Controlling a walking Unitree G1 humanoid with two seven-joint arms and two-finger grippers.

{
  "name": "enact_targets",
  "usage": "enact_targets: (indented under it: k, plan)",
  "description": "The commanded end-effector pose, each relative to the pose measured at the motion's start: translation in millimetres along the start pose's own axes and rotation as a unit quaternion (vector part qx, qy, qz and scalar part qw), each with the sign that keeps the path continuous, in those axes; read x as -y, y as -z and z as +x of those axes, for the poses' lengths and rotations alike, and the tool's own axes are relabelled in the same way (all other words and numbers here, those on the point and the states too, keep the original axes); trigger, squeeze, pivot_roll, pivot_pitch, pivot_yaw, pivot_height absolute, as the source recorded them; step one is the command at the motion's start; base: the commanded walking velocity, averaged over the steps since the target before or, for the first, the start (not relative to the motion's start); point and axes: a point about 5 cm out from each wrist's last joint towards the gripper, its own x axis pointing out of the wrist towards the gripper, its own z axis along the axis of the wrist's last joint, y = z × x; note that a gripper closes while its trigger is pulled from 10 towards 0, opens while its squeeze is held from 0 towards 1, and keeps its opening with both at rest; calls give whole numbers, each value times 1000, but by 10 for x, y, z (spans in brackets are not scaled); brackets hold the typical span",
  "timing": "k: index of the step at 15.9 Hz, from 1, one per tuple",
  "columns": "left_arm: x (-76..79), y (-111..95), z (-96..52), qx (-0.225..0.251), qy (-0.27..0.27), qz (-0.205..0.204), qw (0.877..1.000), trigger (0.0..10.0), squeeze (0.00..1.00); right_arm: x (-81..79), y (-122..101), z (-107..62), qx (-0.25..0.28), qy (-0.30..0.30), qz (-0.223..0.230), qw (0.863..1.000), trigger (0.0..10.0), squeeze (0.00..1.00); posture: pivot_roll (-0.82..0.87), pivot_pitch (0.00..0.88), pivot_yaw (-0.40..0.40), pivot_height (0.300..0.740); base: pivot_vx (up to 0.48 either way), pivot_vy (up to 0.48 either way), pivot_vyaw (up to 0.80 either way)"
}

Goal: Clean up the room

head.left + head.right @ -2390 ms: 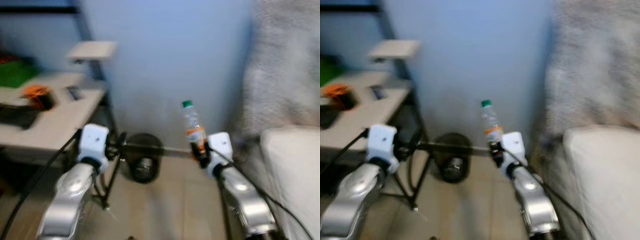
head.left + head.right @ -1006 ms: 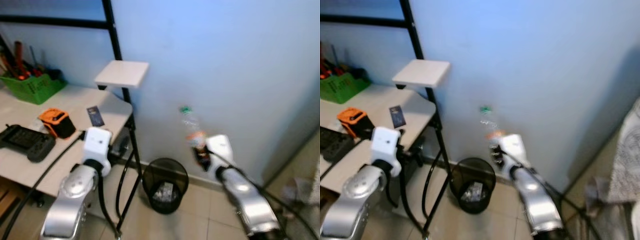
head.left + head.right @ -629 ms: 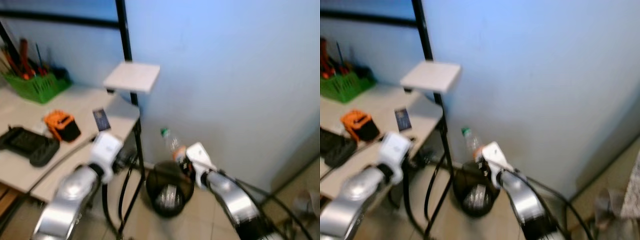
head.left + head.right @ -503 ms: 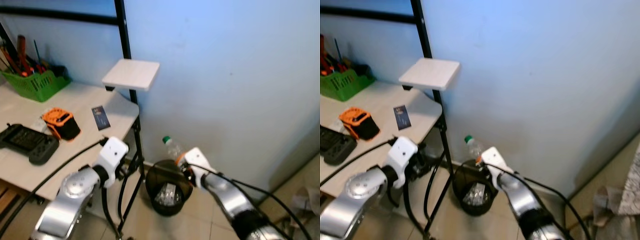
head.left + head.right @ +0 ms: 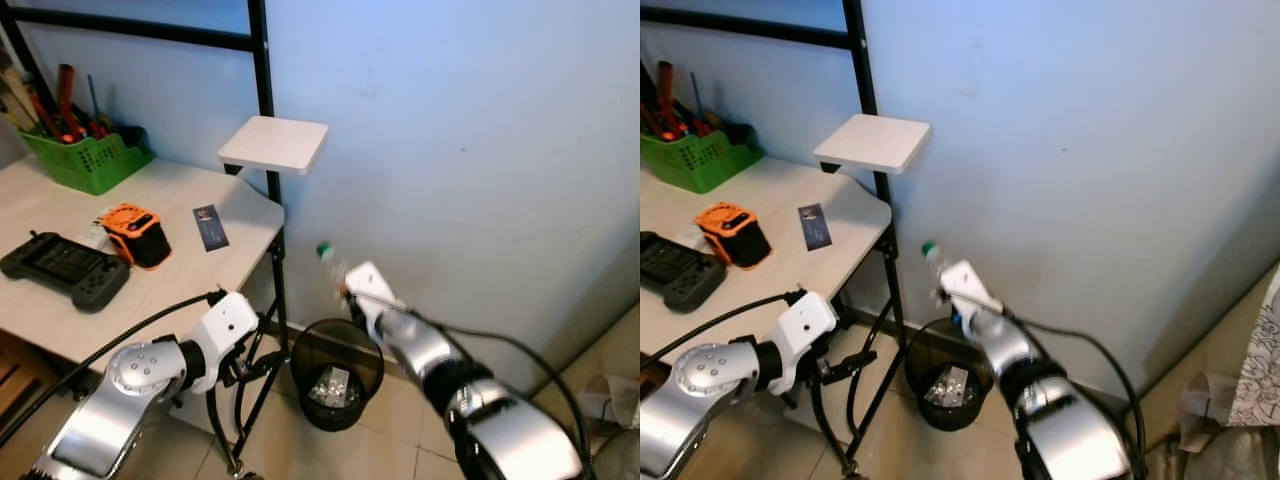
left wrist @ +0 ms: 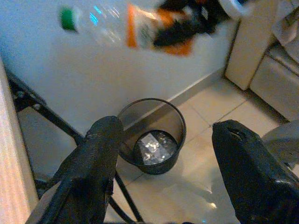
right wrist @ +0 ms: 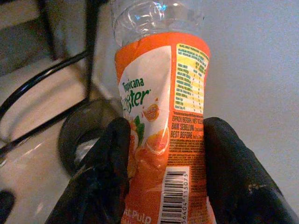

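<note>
A pale table (image 5: 150, 215) carries a green basket (image 5: 85, 160), orange box (image 5: 135, 234), black controller (image 5: 62, 268) and card (image 5: 210, 227)

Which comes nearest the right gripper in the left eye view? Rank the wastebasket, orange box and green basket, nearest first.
1. Wastebasket: on the floor just below the right gripper.
2. Orange box: on the desk, toward the robot's left.
3. Green basket: at the desk's far left, by the wall.

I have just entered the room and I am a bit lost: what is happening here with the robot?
The robot is tidying up. Its right claw grips an empty plastic juice bottle with an orange label and green cap, holding it above a black wire bin on the floor beside the desk. The left claw hangs open near the bin, holding nothing.
</note>
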Motion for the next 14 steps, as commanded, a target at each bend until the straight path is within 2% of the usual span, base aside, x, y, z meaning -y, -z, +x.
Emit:
enact_targets:
  k: [1,6,10,11,12,14]
  plan:
    - [21,-12,-25,-4,6,7,1000,10000,0,49,-83,7,10,10,2,1000,10000,0,-10,38,8,740,0,0,0]
    - [87,17,-75,-13,16,7,1000,10000,0,102,-264,19,32,24,23,999,10000,0,5,101,-13,740,0,0,0]
    - [86,32,-115,-18,15,7,1000,10000,0,85,-325,21,40,20,26,999,10000,0,10,100,-14,740,0,0,0]
    - [87,32,-117,-18,15,7,1000,10000,0,82,-328,22,40,20,27,999,10000,31,10,100,-14,740,0,0,0]
    - [86,29,-120,-19,14,8,1000,10000,0,80,-337,22,42,25,33,998,10000,1000,13,98,-14,740,0,0,0]
    - [86,30,-124,-20,13,7,1000,10000,0,78,-345,22,43,30,37,998,10000,1000,13,98,-13,740,0,0,0]
